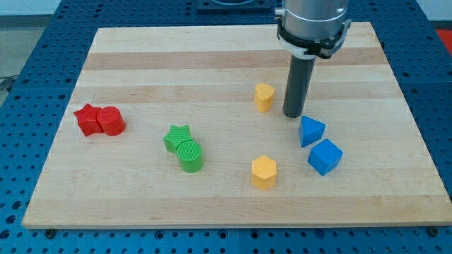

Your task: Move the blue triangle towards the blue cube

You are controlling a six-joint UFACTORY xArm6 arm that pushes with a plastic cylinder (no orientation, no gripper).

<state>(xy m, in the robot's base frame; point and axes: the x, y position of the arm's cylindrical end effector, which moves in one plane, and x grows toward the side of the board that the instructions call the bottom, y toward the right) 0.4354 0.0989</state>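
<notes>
My tip (294, 114) just above blue triangle (311, 131), right of board's centre; blue cube (325, 156) just below triangle; no gripper fitted.

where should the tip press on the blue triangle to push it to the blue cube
No grip here, only a push. Press my tip on the blue triangle at its upper-left face, coming from the view's top left, where the tip already stands. The blue cube lies just to the lower right, so that line drives it straight across.

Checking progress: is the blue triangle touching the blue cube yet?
Cannot tell: blue triangle sits just above blue cube, at most a sliver apart. My tip is at its upper-left.
</notes>
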